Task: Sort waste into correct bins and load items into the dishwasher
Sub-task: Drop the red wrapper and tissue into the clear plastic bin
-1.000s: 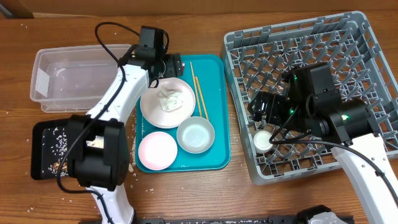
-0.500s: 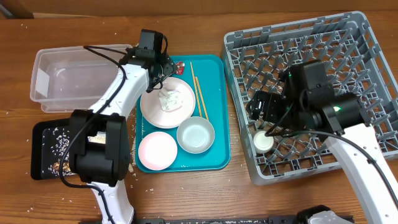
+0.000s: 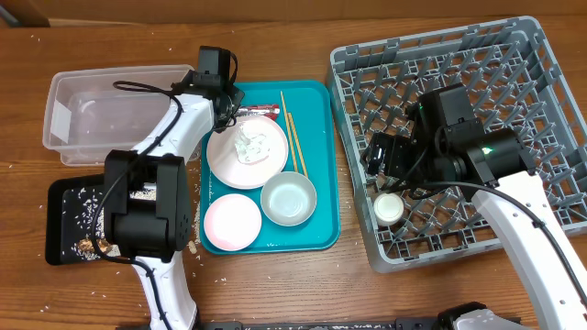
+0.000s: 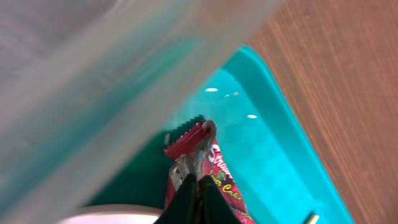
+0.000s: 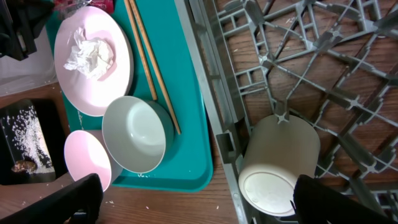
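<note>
Slippage seems the risk, since the left gripper (image 4: pixel 196 200) pinches the wrapper (image 4: pixel 208 165) narrowly over the teal tray (image 4: pixel 267 130) beside the clear tub (image 4: pixel 93 81), while the right gripper (image 5: pixel 205 202) hangs spread near the racked cup (image 5: pixel 280 165).

I'm seeing a red wrapper (image 4: pixel 204 167) with white lettering against the teal tray (image 4: pixel 264 146); white rice (image 3: pixel 87 215) is speckling the black tray (image 3: pixel 58 197); the rack (image 3: pixel 440 41) is showing grey.

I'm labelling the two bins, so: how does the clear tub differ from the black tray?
The clear tub is deep-walled and see-through; the black tray is shallow and opaque. The black tray holds scattered rice grains and a brown scrap; the clear tub shows only faint specks. Both are rectangular and sit left of the teal tray.
</note>
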You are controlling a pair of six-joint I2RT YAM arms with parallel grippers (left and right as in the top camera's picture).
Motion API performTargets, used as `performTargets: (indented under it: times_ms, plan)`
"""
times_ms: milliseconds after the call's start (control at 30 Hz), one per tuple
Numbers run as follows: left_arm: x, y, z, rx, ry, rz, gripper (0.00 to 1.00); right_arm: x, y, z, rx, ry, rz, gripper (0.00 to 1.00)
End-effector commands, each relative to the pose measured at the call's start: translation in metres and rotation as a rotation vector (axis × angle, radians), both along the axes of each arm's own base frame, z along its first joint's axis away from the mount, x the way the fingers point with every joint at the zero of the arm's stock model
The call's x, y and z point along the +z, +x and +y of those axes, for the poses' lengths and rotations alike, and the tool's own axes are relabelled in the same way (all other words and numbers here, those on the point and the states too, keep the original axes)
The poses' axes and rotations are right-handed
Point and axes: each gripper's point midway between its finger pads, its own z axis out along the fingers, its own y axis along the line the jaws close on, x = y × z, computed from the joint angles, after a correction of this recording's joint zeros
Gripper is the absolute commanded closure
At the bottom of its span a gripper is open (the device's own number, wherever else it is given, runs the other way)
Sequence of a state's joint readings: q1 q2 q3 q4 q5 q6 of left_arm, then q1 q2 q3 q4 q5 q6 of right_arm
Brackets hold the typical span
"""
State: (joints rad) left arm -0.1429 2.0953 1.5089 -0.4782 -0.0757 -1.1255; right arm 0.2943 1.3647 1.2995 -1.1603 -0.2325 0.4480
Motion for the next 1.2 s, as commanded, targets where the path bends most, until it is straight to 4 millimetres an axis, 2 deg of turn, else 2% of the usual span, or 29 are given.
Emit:
performTargets:
  times_ms: [0,67,133,233,300,433,500,633,667,700,733,767,800,900,1000,1067,1167]
  plan:
    - [0.011,0.007,-0.013,-0.103,-0.027,-0.036,0.96,0.0,-0.001,0.001,0.009,0.006,-0.001,0.0]
    - [0.029,0.009,-0.019,-0.161,-0.03,-0.07,0.96,0.0,-0.001,0.001,0.009,0.006,-0.001,0.0]
    - [0.055,0.009,-0.024,-0.226,-0.028,-0.11,0.96,0.0,-0.001,0.001,0.009,0.006,-0.001,0.0]
    - [0.096,-0.003,-0.021,-0.297,0.01,-0.149,0.96,0.0,-0.001,0.001,0.009,0.006,-0.001,0.0]
    - [0.118,-0.015,-0.004,-0.286,0.064,-0.151,0.96,0.0,-0.001,0.001,0.009,0.006,0.0,0.0]
    - [0.143,-0.048,0.055,-0.175,0.224,-0.083,0.96,-0.001,-0.002,0.001,0.009,0.004,0.006,0.0]
    - [0.147,-0.061,0.087,-0.1,0.282,-0.04,0.96,-0.001,-0.002,0.001,0.009,0.004,0.007,0.0]
    - [0.141,-0.066,0.133,-0.021,0.323,-0.004,0.96,-0.001,-0.002,0.001,0.009,0.004,0.006,0.0]
    - [0.139,-0.065,0.142,-0.003,0.321,-0.003,0.83,-0.001,-0.003,0.001,0.009,0.004,0.007,0.0]
    - [0.137,-0.061,0.145,-0.024,0.315,-0.008,0.64,-0.001,-0.003,0.001,0.009,0.003,0.01,0.0]
    - [0.136,-0.057,0.144,-0.067,0.312,-0.019,0.42,-0.001,-0.004,0.001,0.009,0.002,0.012,0.0]
    - [0.136,-0.054,0.139,-0.127,0.298,-0.032,0.27,-0.002,-0.004,0.0,0.009,0.001,0.016,0.0]
    - [0.136,-0.053,0.132,-0.176,0.274,-0.039,0.23,-0.002,-0.005,0.0,0.009,0.0,0.019,0.0]
    - [0.14,-0.053,0.097,-0.356,0.207,-0.075,0.23,-0.003,-0.008,-0.001,0.009,-0.003,0.03,0.0]
    - [0.136,-0.061,0.048,-0.595,0.18,-0.078,0.29,-0.003,-0.008,-0.001,0.009,-0.004,0.032,0.0]
    - [0.126,-0.074,0.014,-0.77,0.231,-0.036,0.31,-0.003,-0.008,-0.001,0.009,-0.004,0.031,0.0]
    - [0.108,-0.093,-0.024,-0.936,0.325,0.032,0.3,-0.003,-0.008,-0.001,0.009,-0.004,0.031,0.0]
